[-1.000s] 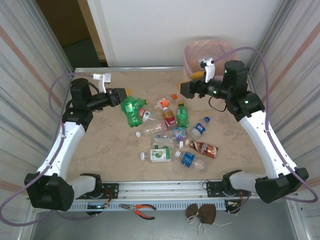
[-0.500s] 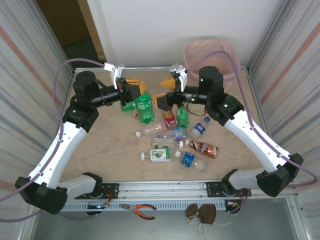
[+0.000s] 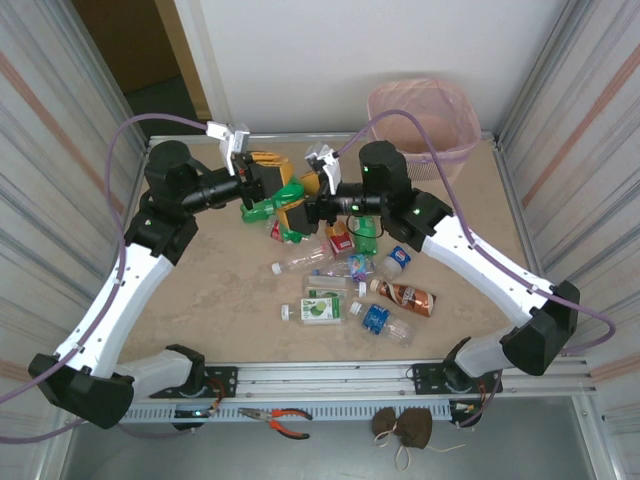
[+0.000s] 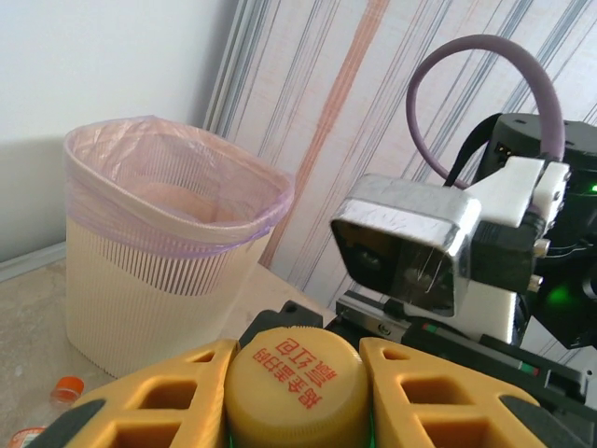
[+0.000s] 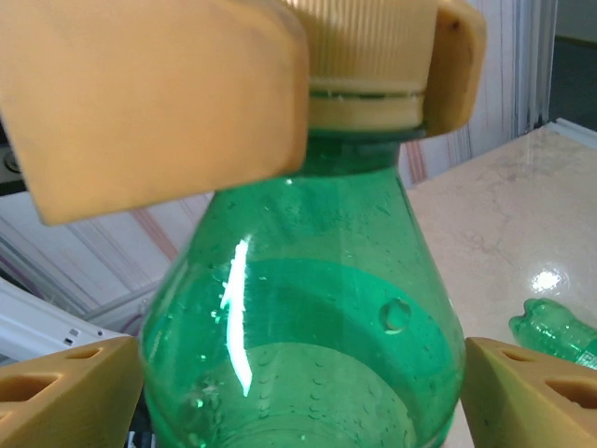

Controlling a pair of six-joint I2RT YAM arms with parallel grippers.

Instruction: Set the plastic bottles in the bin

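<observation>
Seemingly early: left gripper (image 4: pixel 297 369) clenched on cap (image 4: pixel 297 401) of green bottle (image 5: pixel 298 308), held above table (image 3: pixel 215 290), well short of bin (image 3: pixel 372 110). Right gripper (image 5: pixel 303 373) straddles its body; grip unclear. Other bottles (image 3: pixel 350 265) lie on table, unbinned.

We swung our right fingers (image 5: pixel 532 397) from the bin (image 3: pixel 455 150) over to the green bottle (image 5: pixel 298 327), which our left fingers (image 4: pixel 438 392) carried toward the middle.

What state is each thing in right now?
Large green plastic bottle: held off the table by its yellow cap.
Left fingers: shut on that cap.
Right fingers: either side of the bottle's body, grip unclear.
Tall beige slotted bin: upright, pink-lined.
Other small plastic bottles: lying on the table.
</observation>
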